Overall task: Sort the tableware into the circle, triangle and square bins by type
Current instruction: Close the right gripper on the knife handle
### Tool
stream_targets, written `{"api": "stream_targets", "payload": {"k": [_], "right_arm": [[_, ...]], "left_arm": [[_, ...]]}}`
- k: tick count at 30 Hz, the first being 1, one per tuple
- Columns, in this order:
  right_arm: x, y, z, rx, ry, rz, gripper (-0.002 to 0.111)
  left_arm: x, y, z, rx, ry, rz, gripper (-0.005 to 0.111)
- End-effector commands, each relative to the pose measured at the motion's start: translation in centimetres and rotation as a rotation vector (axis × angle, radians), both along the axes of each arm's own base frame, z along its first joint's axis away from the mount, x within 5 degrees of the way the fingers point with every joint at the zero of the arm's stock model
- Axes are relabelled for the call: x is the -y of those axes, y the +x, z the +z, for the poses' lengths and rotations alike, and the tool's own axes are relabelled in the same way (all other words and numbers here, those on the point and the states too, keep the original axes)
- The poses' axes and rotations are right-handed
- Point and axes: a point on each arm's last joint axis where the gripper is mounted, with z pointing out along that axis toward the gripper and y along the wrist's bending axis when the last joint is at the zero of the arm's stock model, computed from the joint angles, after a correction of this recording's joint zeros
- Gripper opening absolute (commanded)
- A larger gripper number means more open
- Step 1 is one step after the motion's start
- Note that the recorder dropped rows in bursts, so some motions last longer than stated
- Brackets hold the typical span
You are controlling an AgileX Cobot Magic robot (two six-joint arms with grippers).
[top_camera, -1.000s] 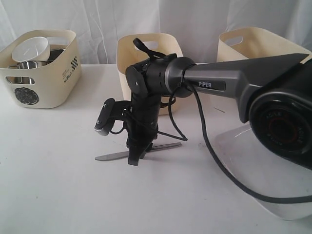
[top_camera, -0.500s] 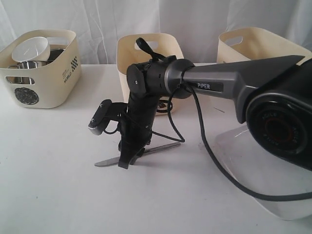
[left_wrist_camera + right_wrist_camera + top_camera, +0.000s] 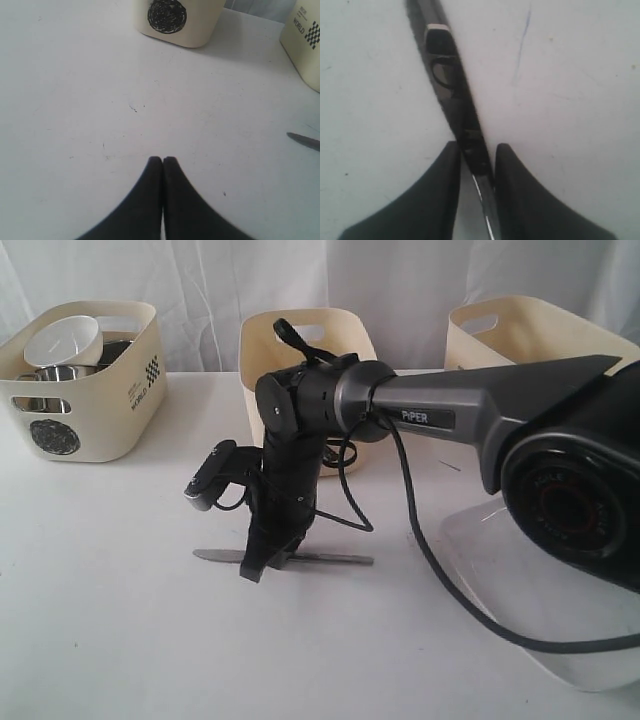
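Knife [image 3: 340, 559] | midsection hidden behind right jaws | grip unclear (close-up blurred)

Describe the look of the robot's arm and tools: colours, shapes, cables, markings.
The right arm is dark grey with white PIPER lettering and a black wrist; a black cable hangs from it. The right tool and left tool have black, curved, tapering fingers.
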Motion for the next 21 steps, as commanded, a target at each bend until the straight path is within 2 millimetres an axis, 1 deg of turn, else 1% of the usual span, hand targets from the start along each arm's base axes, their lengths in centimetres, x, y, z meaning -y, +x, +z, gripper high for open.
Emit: {"api": "stream_targets", "payload": {"k": [1, 4, 6, 8, 11, 13, 21], "right_arm": [[0.7, -0.3, -3.5, -0.082, -0.085, 0.005, 0.013], [0.6, -0.3, -3.4, -0.075, -0.074, 0.002, 0.000], [0.6, -0.3, -3.4, -0.076, -0.072, -0.026, 0.000], [0.6, -0.3, -2.8, -0.073, -0.064, -0.034, 0.000], [0.4, -0.4, -1.4, -0.060, -0.032, -0.046, 0.000], [0.4, -0.4, -0.8, -0.053, -0.027, -0.058, 0.000], [0.3, -0.4, -0.7, -0.059, -0.011, -0.073, 0.000]], "left_arm": [[0.0, 0.0, -0.1, 0.005, -0.005, -0.004, 0.000], [0.0, 0.0, -0.1, 0.005, -0.005, -0.004, 0.000], [0.0, 0.0, -0.1, 0.005, -0.005, -0.004, 0.000], [0.0, 0.0, -0.1, 0.005, -0.005, -0.004, 0.000], [0.0, 0.0, -0.1, 0.005, -0.005, -0.004, 0.000], [0.0, 0.0, -0.1, 0.005, -0.005, -0.004, 0.000], [0.0, 0.0, -0.1, 0.005, -0.005, -0.004, 0.000]]}}
